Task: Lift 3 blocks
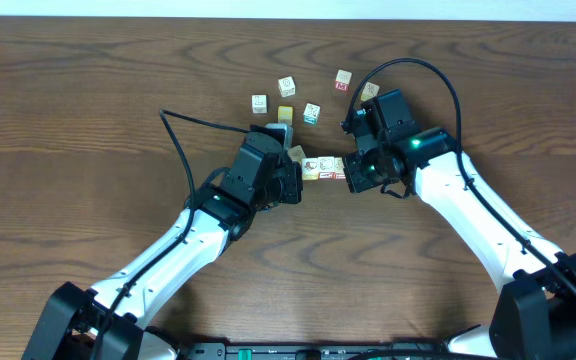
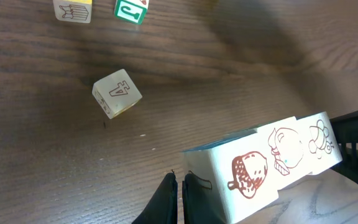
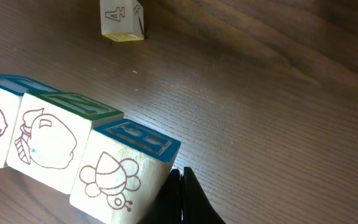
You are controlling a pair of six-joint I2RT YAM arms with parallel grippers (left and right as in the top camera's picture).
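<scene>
Pressing in from both ends, the two claws trap a row of three blocks (image 1: pixel 323 167) between them near the middle of the tabletop (image 1: pixel 88 120). The left claw (image 2: pixel 179 182) has its fingers pressed together, with the tips set against the outer face of the acorn block (image 2: pixel 250 177). The right claw (image 3: pixel 181 179) is pressed together in the same way, tips against the outer face of the bee block (image 3: pixel 114 177). Neither claw pinches a block between its own fingers; the row is squeezed lengthwise between the two.

Between the end blocks sits the fruit block (image 3: pixel 48 140), touching both neighbours face to face, so the three form one straight line. All three are pale wood with red-brown line drawings on their side faces. On top, the bee block shows a blue letter face, the fruit block a green one and the acorn block a blue one.

In the wrist views the row looms large against the cube marked 4 (image 2: pixel 117 93), which lies well apart from it on the wood, turned at an angle. The row is clear of the tabletop.

From overhead, several loose cubes (image 1: pixel 286 86) lie scattered beyond the claws, among them a plain yellow cube (image 1: pixel 285 115) and a teal-marked cube (image 1: pixel 312 112). Both arms reach in from the near corners and meet in a shallow V.
</scene>
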